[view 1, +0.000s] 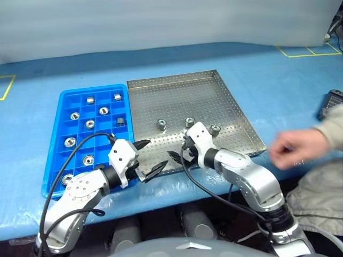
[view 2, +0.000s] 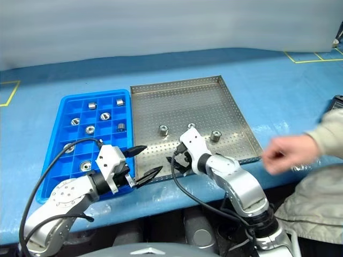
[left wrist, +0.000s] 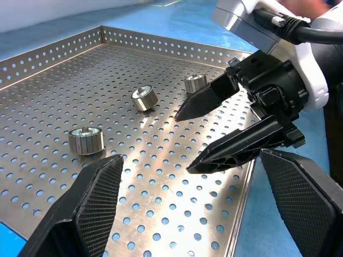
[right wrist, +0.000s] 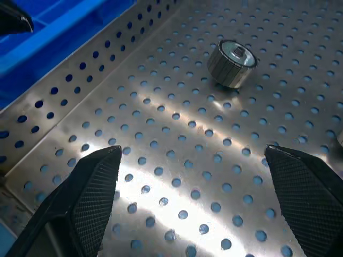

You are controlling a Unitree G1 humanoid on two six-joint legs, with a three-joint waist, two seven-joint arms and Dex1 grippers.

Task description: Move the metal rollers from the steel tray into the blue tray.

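Observation:
Three metal rollers (view 1: 161, 125) (view 1: 189, 122) (view 1: 215, 129) stand in a row on the perforated floor of the steel tray (view 1: 182, 93). To its left, the blue tray (view 1: 56, 155) holds several rollers (view 1: 104, 111) in its compartments. My left gripper (view 1: 155, 153) hangs open and empty over the steel tray's near left corner. Just to its right, facing it, my right gripper (view 1: 179, 153) is open and empty above the tray's near edge. One roller (right wrist: 232, 63) lies ahead of the right fingers (right wrist: 96, 198). The left wrist view shows the right gripper (left wrist: 183, 142) and the rollers (left wrist: 86, 141) beyond.
A person's hand (view 1: 292, 147) and sleeve reach over the table at the right, close to the steel tray's near right corner. A black device (view 1: 332, 104) lies at the far right. Blue cloth covers the table (view 1: 268, 69), with yellow tape marks at the corners.

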